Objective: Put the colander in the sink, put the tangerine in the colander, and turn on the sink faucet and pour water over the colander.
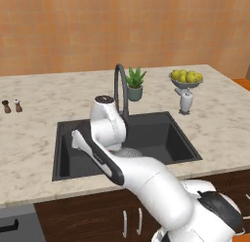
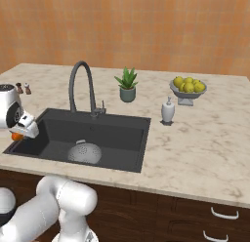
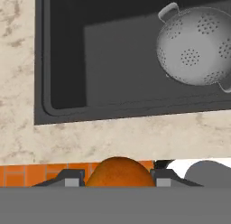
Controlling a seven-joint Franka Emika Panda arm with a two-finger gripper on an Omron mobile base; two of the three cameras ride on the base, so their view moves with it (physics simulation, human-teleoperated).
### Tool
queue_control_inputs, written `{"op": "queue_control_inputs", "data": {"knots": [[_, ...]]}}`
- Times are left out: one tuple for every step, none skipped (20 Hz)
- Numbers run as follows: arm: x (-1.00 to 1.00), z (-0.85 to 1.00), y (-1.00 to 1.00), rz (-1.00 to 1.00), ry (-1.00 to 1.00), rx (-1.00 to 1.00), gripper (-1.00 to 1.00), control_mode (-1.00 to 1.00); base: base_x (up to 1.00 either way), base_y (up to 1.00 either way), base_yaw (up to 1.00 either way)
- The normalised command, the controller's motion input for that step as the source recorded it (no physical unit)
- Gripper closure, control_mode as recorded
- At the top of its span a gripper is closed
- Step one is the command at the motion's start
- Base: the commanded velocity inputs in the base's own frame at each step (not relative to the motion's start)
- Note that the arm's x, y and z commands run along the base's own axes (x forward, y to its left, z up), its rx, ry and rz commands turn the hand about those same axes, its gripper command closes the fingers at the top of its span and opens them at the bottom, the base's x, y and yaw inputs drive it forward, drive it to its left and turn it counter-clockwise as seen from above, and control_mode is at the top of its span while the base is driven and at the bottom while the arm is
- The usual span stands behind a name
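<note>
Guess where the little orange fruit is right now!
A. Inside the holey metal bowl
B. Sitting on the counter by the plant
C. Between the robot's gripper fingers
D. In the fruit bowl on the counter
C, because the hand view shows the tangerine squeezed between the two fingertips of the gripper, while the colander sits in the sink with no fruit in it.

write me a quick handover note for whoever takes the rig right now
Gripper: shut on the tangerine, held over the counter edge at the sink's left front corner.
Colander: in the sink, apparently open side up, near the front.
Faucet: no water seen running.
Done: colander in sink, tangerine picked up.
Left: get the tangerine into the colander, turn on the faucet, wet the colander.
</note>
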Motion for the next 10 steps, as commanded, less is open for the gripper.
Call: {"op": "queue_control_inputs", "data": {"knots": [[-0.01,0.30,-0.69,0.46,0.00,0.00,1.00,-1.00,0.00,0.00,0.00],[-0.01,0.30,-0.69,0.46,0.00,0.00,1.00,-1.00,0.00,0.00,0.00],[0.00,0.25,-0.70,0.46,0.00,0.00,1.00,-1.00,0.00,0.00,0.00],[0.00,0.24,-0.70,0.44,0.00,0.00,1.00,-1.00,0.00,0.00,0.00],[0.00,0.19,-0.74,0.41,0.00,0.00,1.00,-1.00,0.00,0.00,0.00],[-0.01,0.15,-0.76,0.40,0.00,0.00,1.00,-1.00,0.00,0.00,0.00],[-0.01,0.13,-0.78,0.38,0.00,0.00,1.00,-1.00,0.00,0.00,0.00],[0.00,0.10,-0.79,0.37,0.00,0.00,1.00,-1.00,0.00,0.00,0.00],[0.00,0.10,-0.81,0.35,0.00,0.00,1.00,-1.00,0.00,0.00,0.00],[0.00,0.10,-0.84,0.32,0.00,0.00,1.00,-1.00,0.00,0.00,0.00]]}}
